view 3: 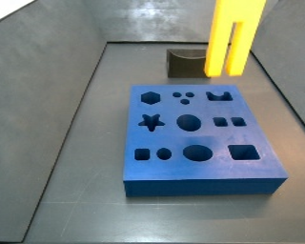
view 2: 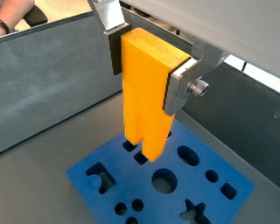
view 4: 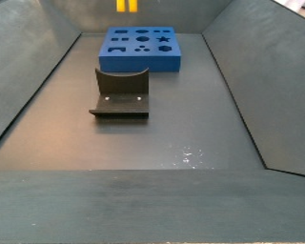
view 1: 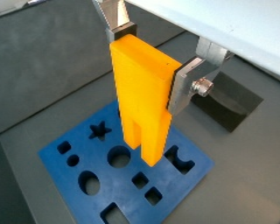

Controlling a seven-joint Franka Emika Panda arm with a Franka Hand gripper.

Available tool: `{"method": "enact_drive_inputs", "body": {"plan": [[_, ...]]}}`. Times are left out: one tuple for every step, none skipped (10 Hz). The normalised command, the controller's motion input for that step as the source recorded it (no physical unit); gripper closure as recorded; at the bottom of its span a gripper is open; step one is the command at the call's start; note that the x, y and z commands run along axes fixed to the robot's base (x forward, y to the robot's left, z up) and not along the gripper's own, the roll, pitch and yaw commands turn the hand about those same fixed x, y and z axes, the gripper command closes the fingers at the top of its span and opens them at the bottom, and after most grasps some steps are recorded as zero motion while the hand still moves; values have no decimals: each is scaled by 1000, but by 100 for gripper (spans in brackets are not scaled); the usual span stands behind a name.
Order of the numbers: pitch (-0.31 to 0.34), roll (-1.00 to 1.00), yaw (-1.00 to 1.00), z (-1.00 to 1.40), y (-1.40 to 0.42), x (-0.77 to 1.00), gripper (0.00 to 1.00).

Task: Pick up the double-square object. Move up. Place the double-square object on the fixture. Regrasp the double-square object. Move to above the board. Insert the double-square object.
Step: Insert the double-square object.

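The double-square object [view 1: 143, 96] is a long yellow-orange bar hanging upright, its two prongs pointing down. My gripper [view 1: 154, 59] is shut on the bar's upper end, one silver finger [view 2: 184, 83] on each side in both wrist views. The prong tips hover well above the blue board [view 2: 95, 157], over a dark cutout near one edge. In a side view the bar [view 3: 232, 38] hangs over the board's [view 3: 206, 184] far right part, and the gripper is cut off above the frame. Behind the board sits the dark fixture [view 3: 185, 63], with nothing on it.
Grey walls close in the floor on all sides. In a side view the fixture [view 4: 121, 93] stands in front of the board [view 4: 140, 65], with bare dark floor nearer the camera. The board has star, hexagon, circle and square holes.
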Motion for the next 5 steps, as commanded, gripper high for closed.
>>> {"method": "enact_drive_inputs", "body": {"plan": [[0, 0, 17, -306, -29, 1000, 100], [-1, 0, 14, -300, -37, 1000, 100], [-4, 0, 9, -289, -46, 1000, 100], [0, 0, 0, -269, -54, 1000, 100], [0, 0, 0, -266, -69, 1000, 100]]}}
